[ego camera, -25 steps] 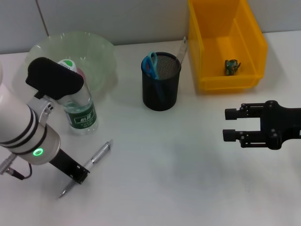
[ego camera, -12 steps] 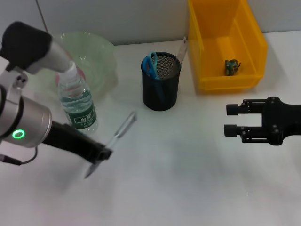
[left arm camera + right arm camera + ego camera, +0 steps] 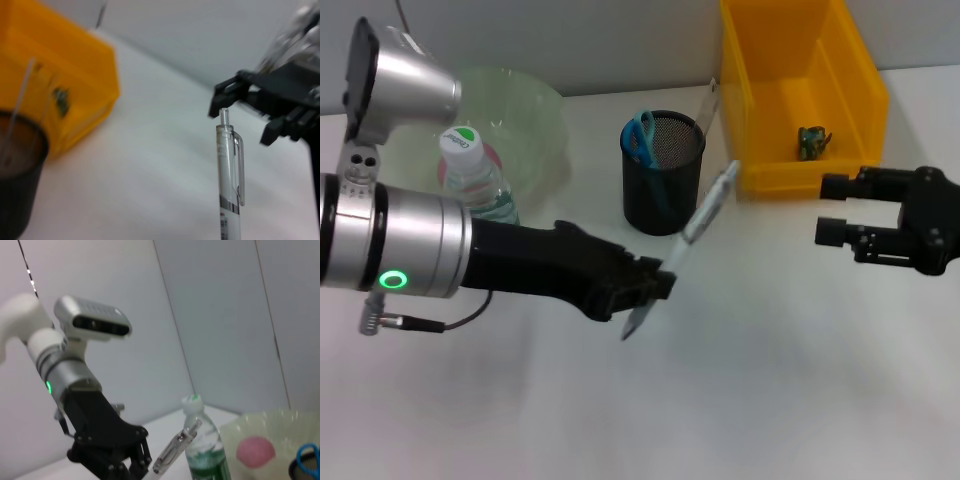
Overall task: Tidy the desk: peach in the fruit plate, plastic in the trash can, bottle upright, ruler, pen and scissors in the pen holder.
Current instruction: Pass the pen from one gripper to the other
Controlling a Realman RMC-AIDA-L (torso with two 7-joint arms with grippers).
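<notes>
My left gripper (image 3: 655, 283) is shut on a clear pen (image 3: 686, 243) and holds it tilted in the air, just in front of the black mesh pen holder (image 3: 663, 175). The pen also shows in the left wrist view (image 3: 230, 185) and in the right wrist view (image 3: 176, 446). The holder holds blue-handled scissors (image 3: 640, 135) and a ruler (image 3: 708, 104). The water bottle (image 3: 478, 180) stands upright beside the green fruit plate (image 3: 525, 115), which holds the pink peach (image 3: 255, 450). My right gripper (image 3: 832, 210) is open and empty at the right.
A yellow bin (image 3: 800, 90) stands at the back right with a small green scrap (image 3: 812, 140) inside. A wall runs along the back of the white table (image 3: 770, 380).
My left gripper has lifted the pen off the table and carried it right, from beside the bottle to in front of the pen holder. My right gripper has drifted up.
</notes>
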